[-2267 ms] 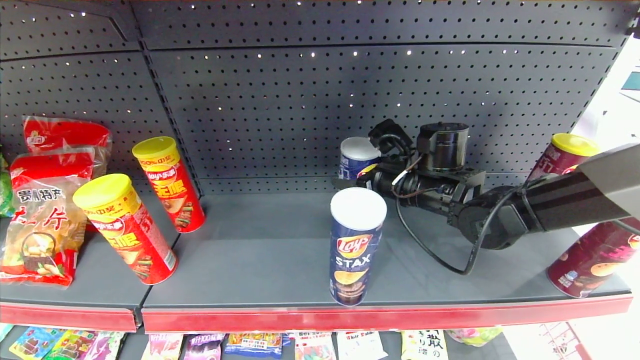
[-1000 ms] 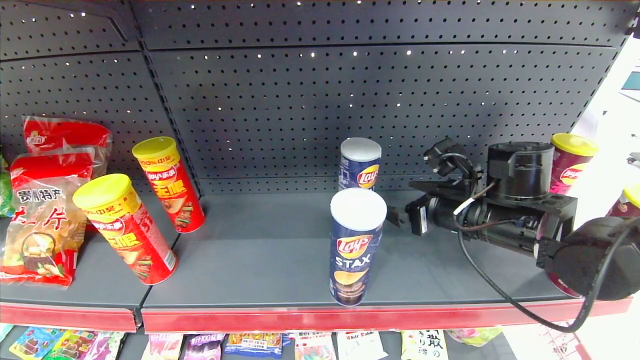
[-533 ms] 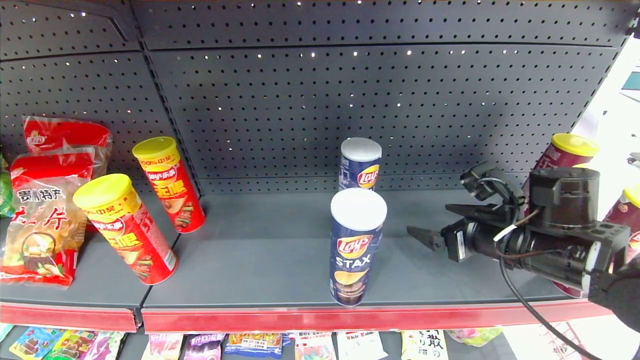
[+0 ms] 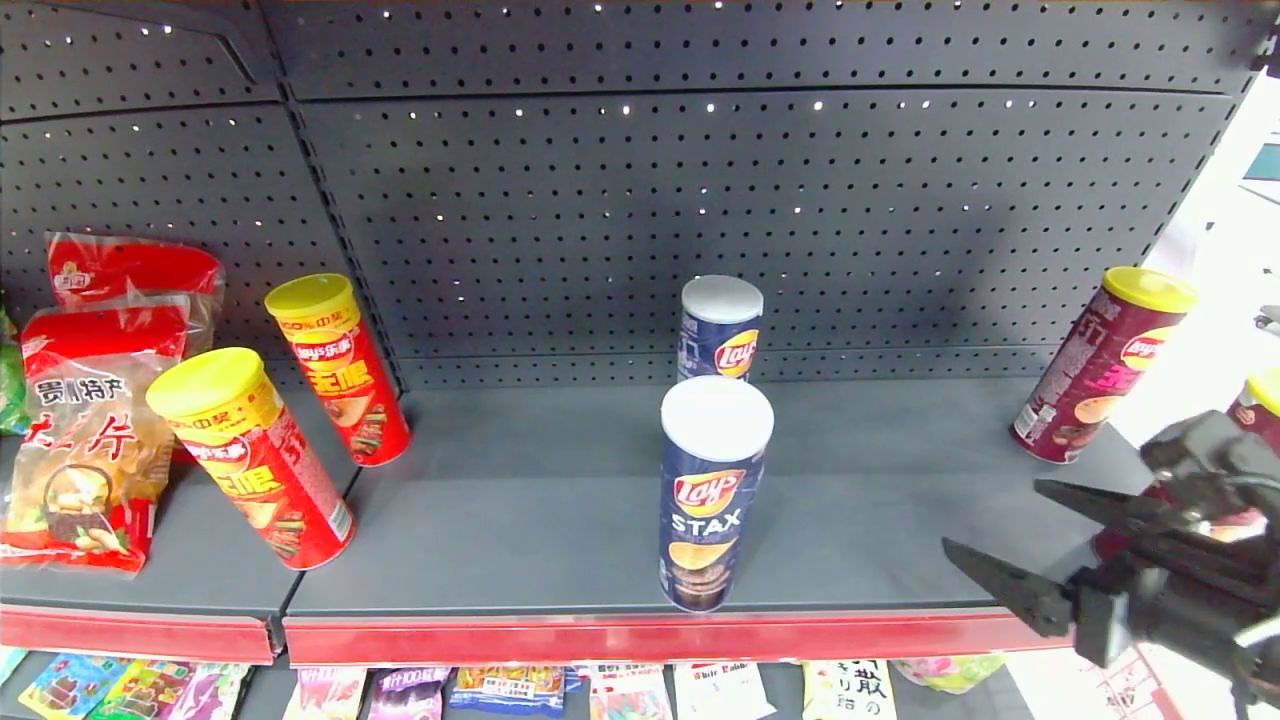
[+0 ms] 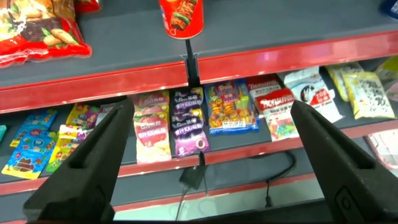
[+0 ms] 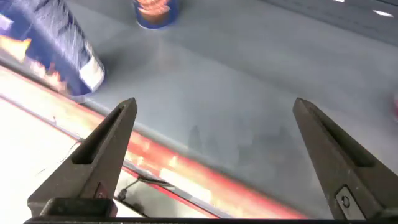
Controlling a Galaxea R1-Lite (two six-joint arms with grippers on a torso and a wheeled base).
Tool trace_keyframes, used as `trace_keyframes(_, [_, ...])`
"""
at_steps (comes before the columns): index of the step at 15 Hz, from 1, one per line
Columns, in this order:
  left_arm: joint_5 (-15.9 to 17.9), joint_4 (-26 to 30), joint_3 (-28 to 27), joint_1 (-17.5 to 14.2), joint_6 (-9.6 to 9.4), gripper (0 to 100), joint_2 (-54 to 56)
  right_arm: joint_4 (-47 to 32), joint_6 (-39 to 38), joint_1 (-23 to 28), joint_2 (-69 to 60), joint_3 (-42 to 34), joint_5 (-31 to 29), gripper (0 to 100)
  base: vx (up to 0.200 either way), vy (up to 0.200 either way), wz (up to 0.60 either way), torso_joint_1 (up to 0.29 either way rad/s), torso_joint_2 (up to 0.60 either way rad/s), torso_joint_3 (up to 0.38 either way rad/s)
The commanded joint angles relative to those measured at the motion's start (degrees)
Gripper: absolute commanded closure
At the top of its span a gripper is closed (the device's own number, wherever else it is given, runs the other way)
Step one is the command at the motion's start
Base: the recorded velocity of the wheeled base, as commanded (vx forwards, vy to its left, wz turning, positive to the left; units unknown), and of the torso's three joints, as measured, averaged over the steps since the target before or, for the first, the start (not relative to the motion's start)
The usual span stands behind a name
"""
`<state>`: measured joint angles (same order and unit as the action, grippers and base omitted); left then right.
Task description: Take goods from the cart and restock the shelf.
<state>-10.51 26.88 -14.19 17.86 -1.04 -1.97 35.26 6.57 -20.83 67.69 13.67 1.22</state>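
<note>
Two blue cans are standing upright in the middle of the shelf (image 4: 520,520), one behind the other: the front blue can (image 4: 714,490) is sitting close to the red edge strip (image 4: 620,636), and the back blue can (image 4: 720,328) is standing against the dark pegboard wall (image 4: 640,220). Off to the right, the right claw (image 4: 992,516) is hovering level with the shelf's front edge, well apart from both blue cans, its two fingers spread wide and gripping nothing. Behind it, a maroon can (image 4: 1100,365) with a yellow lid is leaning near the shelf's right end. On the left, two red cans (image 4: 250,455) with yellow lids are standing tilted, one ahead of the other, and red snack bags (image 4: 85,440) are lying just beside them. Lower down, the left claw (image 5: 211,106) is hanging in front of the shelf below, also wide open and empty, facing a row of small coloured packets (image 5: 186,118) lined up there.
</note>
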Motion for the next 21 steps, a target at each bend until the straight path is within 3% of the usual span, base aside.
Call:
trace_keyframes(1, [0.0, -0.1, 0.0, 0.1, -0.81, 0, -2.2, -17.9, -1.4, 10.8, -30.8, -6.1, -1.1, 0, 0.0, 0.0, 0.0, 0.0, 0.0, 0.0])
trace_keyframes(2, [0.2, -0.1, 0.0, 0.1, -2.3, 0, -2.6, -31.9, -2.1, 14.9, -39.0, -1.2, -1.1, 0, 0.0, 0.0, 0.0, 0.0, 0.0, 0.0])
trace_keyframes(3, [0.7, -0.1, 0.0, 0.2, -2.57, 0, -2.7, -37.4, -2.4, 16.4, -41.6, 0.7, -1.2, 0, 0.0, 0.0, 0.0, 0.0, 0.0, 0.0])
trace_keyframes(4, [3.7, -0.7, 0.1, 0.7, -2.74, 0, -4.4, -56.2, -3.1, 21.4, -51.2, 6.6, -1.0, 0, 0.0, 0.0, 0.0, 0.0, 0.0, 0.0])
trace_keyframes(5, [5.8, -1.8, 0.7, 0.9, -2.74, 0, -6.7, -61.6, -3.1, 24.3, -58.5, 6.3, -1.0, 0, 0.0, 0.0, 0.0, 0.0, 0.0, 0.0])
trace_keyframes(7, [9.6, -8.7, 2.2, 0.9, -2.83, 0, -12.3, -59.4, -3.5, 25.4, -62.2, 2.3, -3.2, 0, 0.0, 0.0, 0.0, 0.0, 0.0, 0.0])
trace_keyframes(10, [11.3, -25.5, 2.3, 0.9, -1.42, 0, -27.4, -41.1, -5.4, 25.4, -62.2, -9.5, -4.1, 0, 0.0, 0.0, 0.0, 0.0, 0.0, 0.0])
trace_keyframes(11, [12.3, -32.0, 1.7, 0.9, -1.16, 0, -34.4, -31.2, -5.1, 25.3, -62.1, -13.6, -4.2, 0, 0.0, 0.0, 0.0, 0.0, 0.0, 0.0])
trace_keyframes(16, [15.6, -34.8, -1.5, 1.9, -0.99, 0, -46.0, -33.9, -5.3, 25.3, -62.1, -12.7, -3.0, 0, 0.0, 0.0, 0.0, 0.0, 0.0, 0.0])
trace_keyframes(17, [17.0, -37.2, -3.1, 3.4, -0.9, 0, -51.0, -33.9, -5.4, 25.4, -62.1, -12.7, -3.0, 0, 0.0, 0.0, 0.0, 0.0, 0.0, 0.0])
trace_keyframes(19, [17.0, -45.3, -3.8, 6.2, -0.72, 0, -59.1, -33.9, -5.4, 25.4, -62.1, -12.7, -3.0, 0, 0.0, 0.0, 0.0, 0.0, 0.0, 0.0])
trace_keyframes(21, [15.8, -53.1, -5.1, 8.6, 0.68, 0, -67.4, -33.9, -5.4, 25.4, -62.1, -12.7, -3.0, 0, 0.0, 0.0, 0.0, 0.0, 0.0, 0.0])
